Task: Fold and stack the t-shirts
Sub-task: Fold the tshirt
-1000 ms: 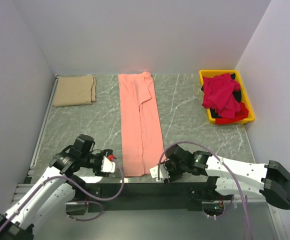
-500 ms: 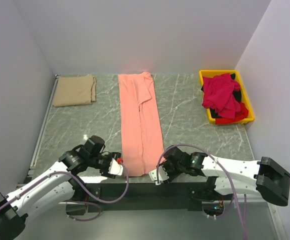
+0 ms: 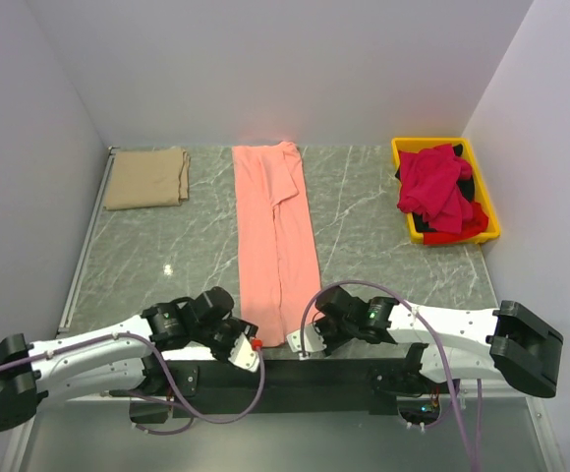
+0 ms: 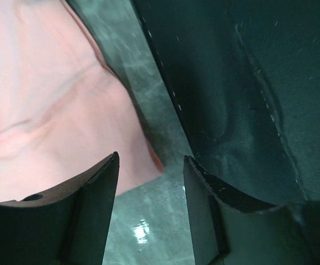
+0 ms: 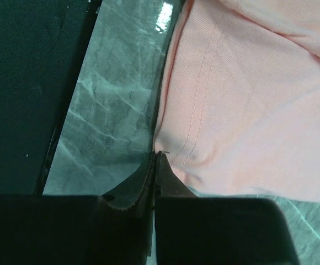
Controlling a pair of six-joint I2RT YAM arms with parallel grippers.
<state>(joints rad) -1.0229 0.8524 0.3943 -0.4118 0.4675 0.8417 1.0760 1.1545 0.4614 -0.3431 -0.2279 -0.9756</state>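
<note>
1. Salmon-pink t-shirt (image 3: 275,236) lies down the middle of the table (image 3: 157,265) as a long narrow strip. Its sides are folded in and its near hem is at my arms. No crosswise fold yet.
2. I count the tan t-shirt (image 3: 147,178) as done: a flat folded packet in the far left corner.
3. Crimson t-shirts (image 3: 434,187) sit heaped in the yellow bin (image 3: 491,214) at far right. Nothing is stacked, so I judge us under halfway.
4. My right gripper (image 5: 156,156) has its jaws pinched fully together at the strip's near right hem corner. The tips touch the cloth's edge, but I cannot tell whether any fabric is caught.
5. My left gripper (image 4: 150,160) has its jaws moderately apart and holds nothing. The near left corner lies at the mouth of the gap.
</note>
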